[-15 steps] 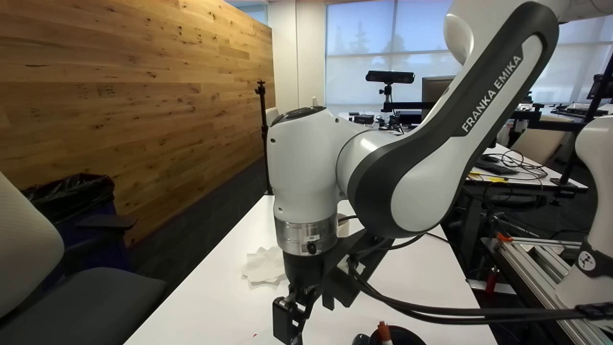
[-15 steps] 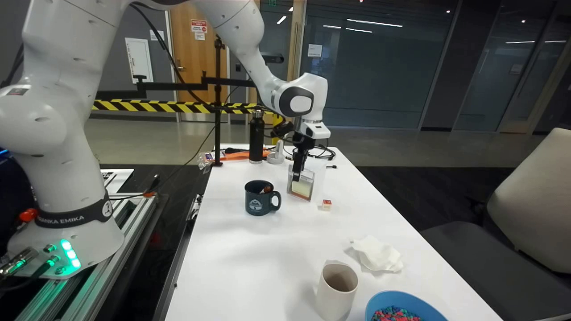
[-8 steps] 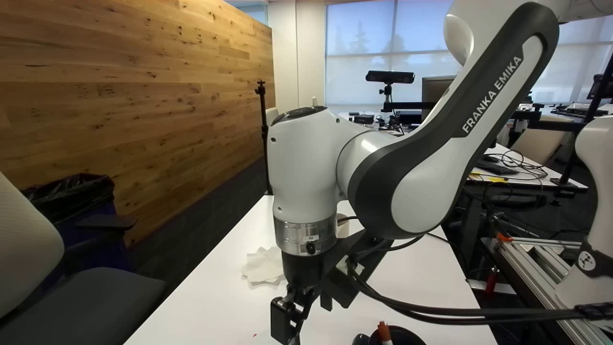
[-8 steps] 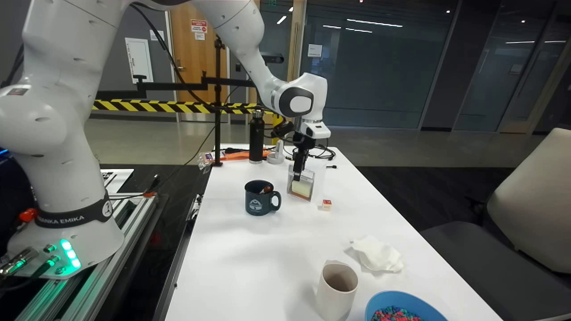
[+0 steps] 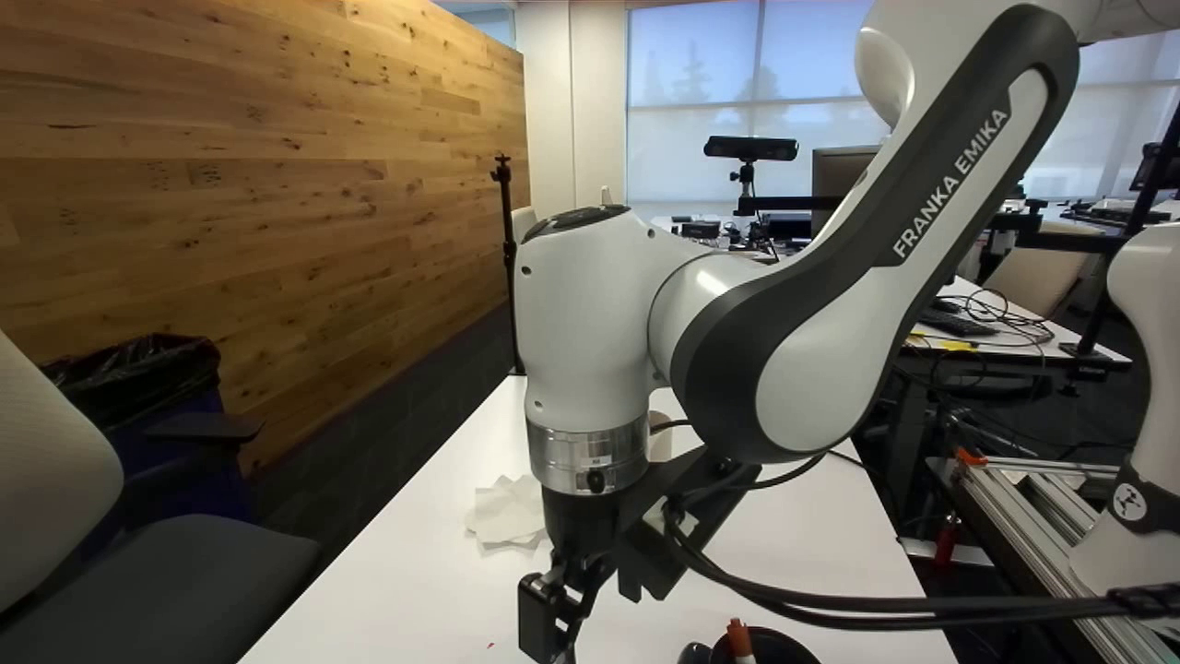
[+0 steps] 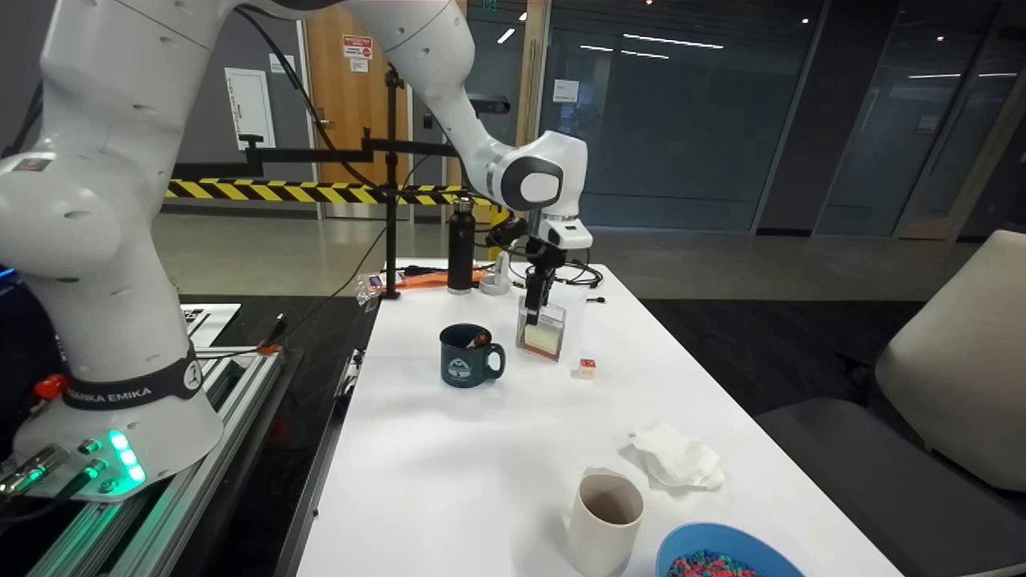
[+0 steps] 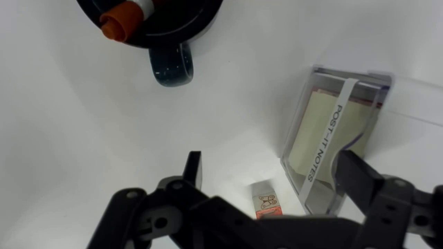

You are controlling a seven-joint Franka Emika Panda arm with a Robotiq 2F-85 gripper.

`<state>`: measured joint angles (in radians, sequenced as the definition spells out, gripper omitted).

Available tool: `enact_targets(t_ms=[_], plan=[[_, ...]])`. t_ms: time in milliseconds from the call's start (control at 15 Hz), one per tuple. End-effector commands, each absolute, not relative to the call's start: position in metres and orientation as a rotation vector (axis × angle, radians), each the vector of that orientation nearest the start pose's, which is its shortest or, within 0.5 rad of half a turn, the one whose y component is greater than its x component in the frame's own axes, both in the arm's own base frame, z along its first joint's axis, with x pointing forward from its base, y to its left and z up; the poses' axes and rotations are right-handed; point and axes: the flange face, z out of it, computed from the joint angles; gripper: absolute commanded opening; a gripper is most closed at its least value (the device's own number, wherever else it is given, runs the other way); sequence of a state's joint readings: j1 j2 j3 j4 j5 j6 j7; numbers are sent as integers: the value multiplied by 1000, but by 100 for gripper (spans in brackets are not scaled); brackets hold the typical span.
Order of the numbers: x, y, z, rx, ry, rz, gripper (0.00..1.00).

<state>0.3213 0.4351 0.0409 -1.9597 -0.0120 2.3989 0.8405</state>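
We see gripper point(image 7: 273, 169) w/ fingers point(image 7: 358, 178) spread wide; in wrist view one overlaps the Post-it case point(image 7: 322, 138), contact unclear to us; small block point(image 7: 267, 204) lies nr. case.

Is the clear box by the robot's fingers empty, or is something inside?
Not empty: in the wrist view, pale yellow notes show inside the clear Post-it box.

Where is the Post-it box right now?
In the wrist view, the Post-it box is right of centre, beside the small block, partly hidden by the end effector.
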Motion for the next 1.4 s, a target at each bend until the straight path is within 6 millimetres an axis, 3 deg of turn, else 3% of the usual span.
enact_targets(t_ms=[0, 800, 933, 1333], plan=[[581, 226, 251, -3034, 761, -22, 100], [582, 230, 247, -3031, 774, -7, 100], [582, 230, 247, -3032, 772, -3, 74], [582, 233, 249, -3032, 763, 0, 31]])
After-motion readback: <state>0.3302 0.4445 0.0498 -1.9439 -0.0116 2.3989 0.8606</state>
